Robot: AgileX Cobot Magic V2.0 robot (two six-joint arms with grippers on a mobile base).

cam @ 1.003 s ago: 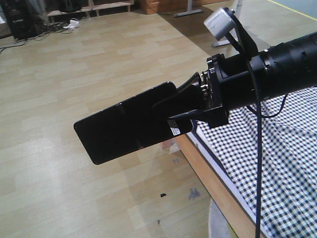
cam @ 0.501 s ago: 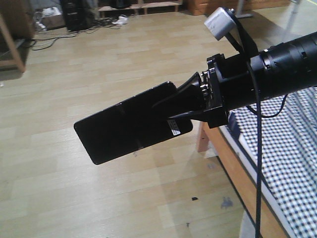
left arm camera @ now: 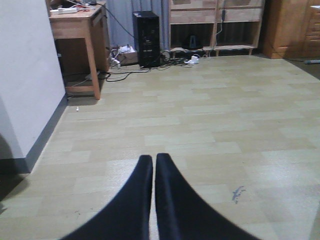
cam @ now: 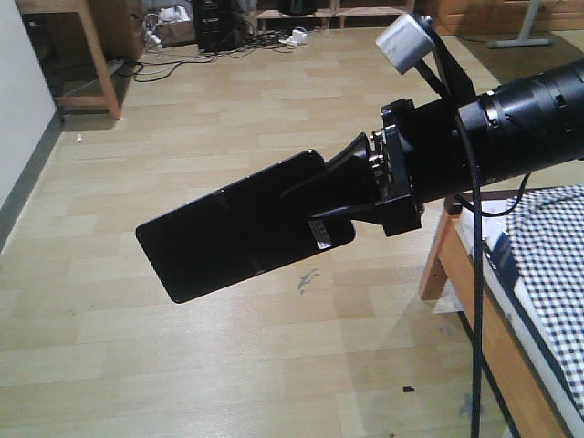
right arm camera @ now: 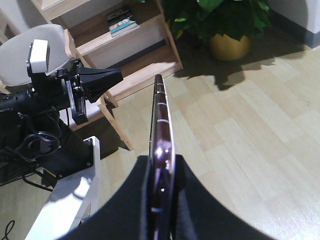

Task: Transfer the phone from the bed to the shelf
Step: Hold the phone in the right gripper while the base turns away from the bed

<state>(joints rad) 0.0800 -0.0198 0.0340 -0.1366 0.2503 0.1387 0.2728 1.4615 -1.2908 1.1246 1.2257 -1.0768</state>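
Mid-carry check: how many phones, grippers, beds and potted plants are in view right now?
Phones: 1, the phone, held by the right gripper
Grippers: 2, right gripper and left gripper
Beds: 1, the bed
Potted plants: 1, the potted plant
Total: 5

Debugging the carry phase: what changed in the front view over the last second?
The whole view swung left. The bed slid toward the right edge of the frame until only its corner shows, and a wall and a wooden desk came in at left. Nothing was taken hold of or let go. Unchanged: the right gripper stays shut on the phone, at the same spot and tilt in the frame.
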